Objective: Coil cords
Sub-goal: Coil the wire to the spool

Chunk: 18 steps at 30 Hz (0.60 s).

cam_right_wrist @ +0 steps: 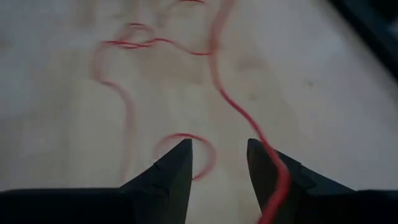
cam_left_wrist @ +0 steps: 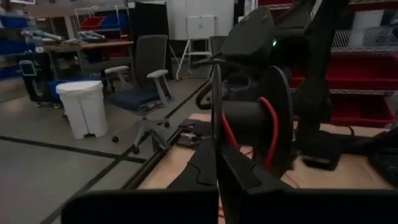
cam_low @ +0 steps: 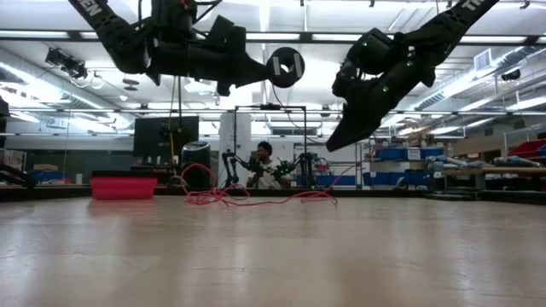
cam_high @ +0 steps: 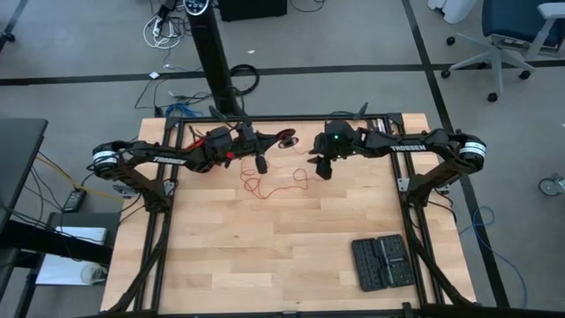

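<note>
We looked at the overhead frame from left to right. The left gripper (cam_high: 261,162) sat just left of center in the upper half, over the far part of the wooden table (cam_high: 265,256). Its own wrist camera showed its fingers (cam_left_wrist: 205,168) pressed together on the edge of a black spool (cam_left_wrist: 267,121), which carried a few turns of red wire (cam_high: 274,184).

The rest of the wire lay loose on the table in open loops at the center of the overhead frame, below and between the two grippers. In the table-level frame it showed as a low red tangle just left of center, resting on the far tabletop.

The right gripper (cam_high: 323,168) sat just right of center in the upper half. Its wrist camera showed its fingertips (cam_right_wrist: 180,158) spread apart above the wood, empty. A small loop of wire lay between them, and one strand ran past the right-hand fingertip.

At lower right of the overhead frame we noted a black case (cam_high: 380,261), lying open and well apart from the wire. At left in the table-level frame stood a red box (cam_low: 124,187), and a person (cam_low: 266,167) sat beyond the table near center.
</note>
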### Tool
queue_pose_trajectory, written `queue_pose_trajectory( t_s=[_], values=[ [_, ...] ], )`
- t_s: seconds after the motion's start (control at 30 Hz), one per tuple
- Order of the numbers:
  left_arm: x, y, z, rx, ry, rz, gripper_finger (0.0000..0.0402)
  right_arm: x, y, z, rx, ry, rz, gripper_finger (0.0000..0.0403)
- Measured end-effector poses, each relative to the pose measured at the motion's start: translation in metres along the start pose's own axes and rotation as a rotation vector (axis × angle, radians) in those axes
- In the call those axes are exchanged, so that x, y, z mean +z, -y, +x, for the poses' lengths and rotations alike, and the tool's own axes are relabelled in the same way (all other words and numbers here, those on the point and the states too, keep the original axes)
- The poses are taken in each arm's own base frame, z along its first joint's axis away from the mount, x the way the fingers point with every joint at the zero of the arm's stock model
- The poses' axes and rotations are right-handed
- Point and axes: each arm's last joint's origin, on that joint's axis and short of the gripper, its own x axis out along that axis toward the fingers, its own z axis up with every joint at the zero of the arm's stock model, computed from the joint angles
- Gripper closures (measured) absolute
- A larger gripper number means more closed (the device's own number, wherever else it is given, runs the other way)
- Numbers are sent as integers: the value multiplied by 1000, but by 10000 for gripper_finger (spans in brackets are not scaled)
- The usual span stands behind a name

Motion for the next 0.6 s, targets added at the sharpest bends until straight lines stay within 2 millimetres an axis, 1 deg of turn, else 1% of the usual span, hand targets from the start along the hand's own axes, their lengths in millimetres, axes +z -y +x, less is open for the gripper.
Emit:
queue_pose_trajectory(
  t_s=[0.13,0.3,0.4,0.43,0.53,0.6],
  values=[
    [3,0,2,-8,5,-13,402,-3,5,-1,-169,-36,18,251],
    [10,1,5,-41,32,-21,402,-13,6,-2,-255,-150,5,251],
    [15,1,6,-47,51,-39,402,-18,10,-4,-398,-207,16,251],
    [14,1,6,-47,50,-42,401,-19,11,-5,-418,-218,15,251],
    [13,1,6,-47,33,-63,402,-17,9,-7,-372,-214,4,251],
    [11,1,6,-47,15,-67,402,-14,6,-11,-294,-180,2,251]
  ],
)
